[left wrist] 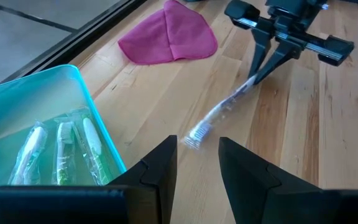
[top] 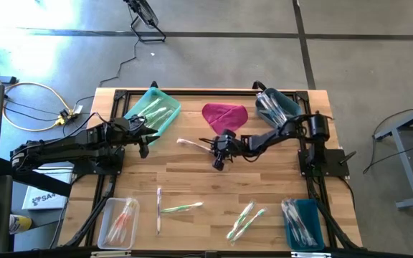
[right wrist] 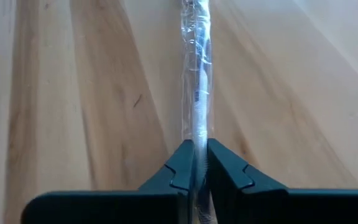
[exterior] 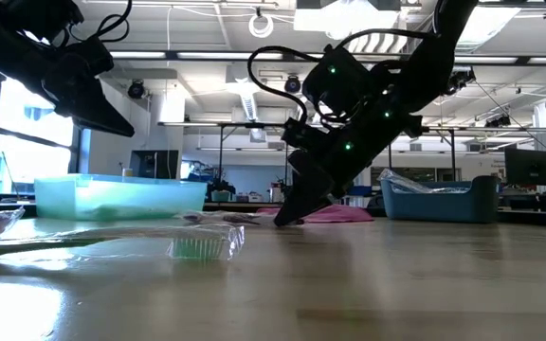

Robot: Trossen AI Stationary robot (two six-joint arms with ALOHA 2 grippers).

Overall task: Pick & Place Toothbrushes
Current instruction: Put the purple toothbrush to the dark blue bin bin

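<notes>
Clear crinkled wrapping runs straight out from between your right gripper's (right wrist: pixel 199 167) jaws: they are pinched together on one end of a white-handled wrapped toothbrush (right wrist: pixel 197 81) that lies on the pale wooden tabletop (top: pixel 214 186), a little beyond its middle. You can see from above that this toothbrush (top: pixel 191 144) stretches leftward from the right gripper (top: pixel 218 152), with its brush head at the left end. A magenta cloth (top: pixel 224 114) lies just beyond it, toward the far edge.

Your left gripper (left wrist: pixel 196 163) hovers left of that toothbrush, near the aqua plastic tray (top: pixel 169 117) at the far left; its jaws stand partly apart with nothing between them, pointed toward the brush head. Green-handled wrapped toothbrushes (left wrist: pixel 61 149) lie inside that tray.

A dark blue bin (top: pixel 290 106) at the far right holds clear wrappers. On the near side, a clear container (top: pixel 107 228) at the left holds orange-pink brushes, a teal tray (top: pixel 314 212) at the right holds more wrapped ones, and several loose wrapped toothbrushes (top: pixel 179 208) lie on the bare wood between them.
</notes>
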